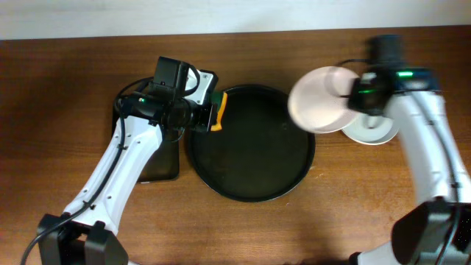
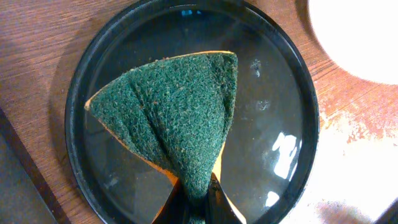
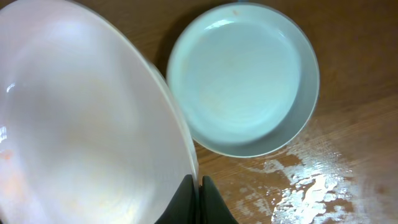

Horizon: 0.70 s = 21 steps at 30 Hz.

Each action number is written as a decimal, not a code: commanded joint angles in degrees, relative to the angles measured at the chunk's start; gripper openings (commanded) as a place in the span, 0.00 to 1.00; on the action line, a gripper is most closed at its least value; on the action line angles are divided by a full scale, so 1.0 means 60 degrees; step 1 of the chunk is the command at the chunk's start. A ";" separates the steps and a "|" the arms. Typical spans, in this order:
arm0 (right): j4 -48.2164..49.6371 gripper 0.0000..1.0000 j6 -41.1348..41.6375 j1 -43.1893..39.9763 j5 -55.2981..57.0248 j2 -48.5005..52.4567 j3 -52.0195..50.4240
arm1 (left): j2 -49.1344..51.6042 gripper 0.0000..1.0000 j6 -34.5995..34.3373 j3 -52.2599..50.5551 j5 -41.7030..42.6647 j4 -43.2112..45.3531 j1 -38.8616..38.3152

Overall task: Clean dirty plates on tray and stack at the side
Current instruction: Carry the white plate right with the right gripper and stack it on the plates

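Note:
The large round black tray lies mid-table with no plates on it; it also shows in the left wrist view. My left gripper is shut on a green and orange sponge, held over the tray's left rim. My right gripper is shut on the rim of a white plate, tilted in the air right of the tray; the plate fills the left of the right wrist view. A pale grey-green plate lies on the table below it, also seen from overhead.
A smaller rectangular black tray lies left of the round tray, under my left arm. The wood right of the round tray is wet and shiny. Table's back edge meets a white wall.

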 commanded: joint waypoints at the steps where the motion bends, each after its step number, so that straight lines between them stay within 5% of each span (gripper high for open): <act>1: -0.0040 0.04 -0.0889 -0.2761 -0.3213 0.0280 0.0146 | -0.0018 0.00 -0.0087 0.0022 0.0208 -0.0015 0.0022; 6: 0.0047 0.04 -0.0889 -0.4994 -0.3333 0.1494 0.0127 | -0.0018 0.00 -0.0087 0.0022 0.0204 0.0007 0.0022; 17: 0.1548 0.13 -0.0849 -0.4054 -0.2816 0.2146 -0.0171 | -0.0018 0.00 -0.0084 0.0022 -0.0055 0.0022 0.0025; 19: 0.1807 0.55 -0.0856 -0.3938 -0.2772 0.2182 -0.0171 | -0.0018 0.00 -0.0084 0.0022 -0.0087 0.0029 0.0022; 21: 0.1614 0.77 -0.1257 -0.3923 -0.3486 0.2175 -0.0029 | -0.0018 0.00 -0.0084 0.0022 -0.0240 0.0036 0.0025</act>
